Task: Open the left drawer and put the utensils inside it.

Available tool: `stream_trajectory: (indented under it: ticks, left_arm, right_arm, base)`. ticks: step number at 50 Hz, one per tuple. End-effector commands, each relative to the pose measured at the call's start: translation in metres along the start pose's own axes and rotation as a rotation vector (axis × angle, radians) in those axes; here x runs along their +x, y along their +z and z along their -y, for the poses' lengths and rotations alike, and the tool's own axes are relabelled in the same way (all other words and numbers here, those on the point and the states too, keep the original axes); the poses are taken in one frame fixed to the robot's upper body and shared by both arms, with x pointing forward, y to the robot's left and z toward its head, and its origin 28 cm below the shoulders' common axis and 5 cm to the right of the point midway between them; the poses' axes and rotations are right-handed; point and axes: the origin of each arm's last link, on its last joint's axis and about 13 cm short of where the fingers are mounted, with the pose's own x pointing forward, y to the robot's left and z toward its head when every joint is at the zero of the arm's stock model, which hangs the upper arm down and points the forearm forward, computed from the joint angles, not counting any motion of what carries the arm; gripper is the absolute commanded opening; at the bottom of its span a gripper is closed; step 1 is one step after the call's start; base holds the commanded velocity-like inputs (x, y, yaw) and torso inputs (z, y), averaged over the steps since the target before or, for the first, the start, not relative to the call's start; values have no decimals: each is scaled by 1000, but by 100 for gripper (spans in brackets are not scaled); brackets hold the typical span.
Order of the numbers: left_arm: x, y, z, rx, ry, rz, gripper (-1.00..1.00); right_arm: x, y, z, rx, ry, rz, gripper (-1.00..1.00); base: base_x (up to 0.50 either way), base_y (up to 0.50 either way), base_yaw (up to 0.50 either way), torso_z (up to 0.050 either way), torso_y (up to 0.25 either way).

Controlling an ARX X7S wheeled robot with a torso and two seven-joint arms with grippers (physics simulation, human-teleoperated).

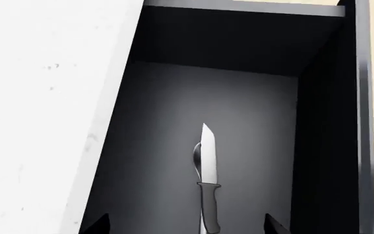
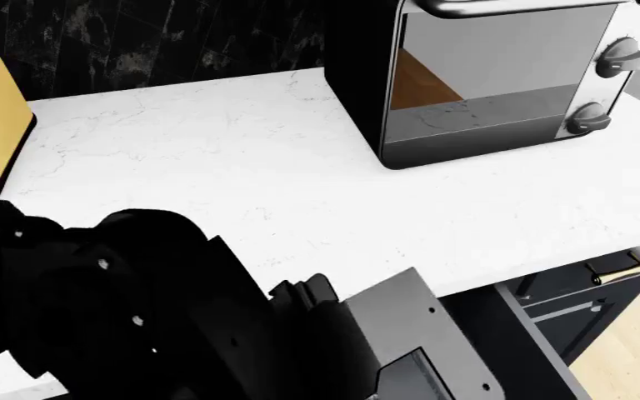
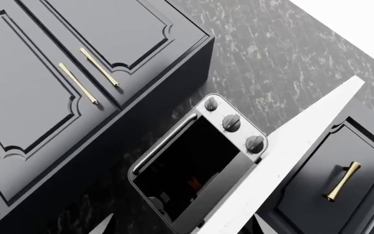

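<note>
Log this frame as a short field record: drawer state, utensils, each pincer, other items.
drawer: left drawer open, grey inside
utensils: knife lying over spoon, both inside the drawer
left pincer: above the drawer, open, empty
right pincer: open, holding nothing, facing the toaster oven
countertop: white, toaster oven on it

The bulky black jointed left arm (image 2: 131, 308) is filling the head view's lower left, reaching down and forward. The left gripper's dark fingertips (image 1: 97, 225) are standing well apart. The right gripper's pointed fingertips (image 3: 103, 225) are likewise spread, holding nothing.
</note>
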Motion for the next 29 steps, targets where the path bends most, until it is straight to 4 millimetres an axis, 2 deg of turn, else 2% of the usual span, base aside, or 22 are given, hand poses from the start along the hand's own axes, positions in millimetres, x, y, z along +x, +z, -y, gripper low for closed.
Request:
stream_trajectory:
  ticks: [1,14,21,29]
  left_arm:
    - [-30,10,3,15,20,92,100]
    - [-59,21,-3,-17,0,263,100]
    - [-73,30,-16,-87,10,488,100]
    - [-73,31,-22,-107,16,484,100]
  right_arm:
    - [0,1,0,-1,3,-1,100]
    - [1,0,0,0,0,-4,100]
    - [2,-1,1,2,-4,-7,100]
    - [2,-2,2,2,-4,-7,100]
  base:
    - [0,0,0,0,0]
    - [0,0,0,0,0]
    - [0,0,0,0,0]
    - [0,0,0,0,0]
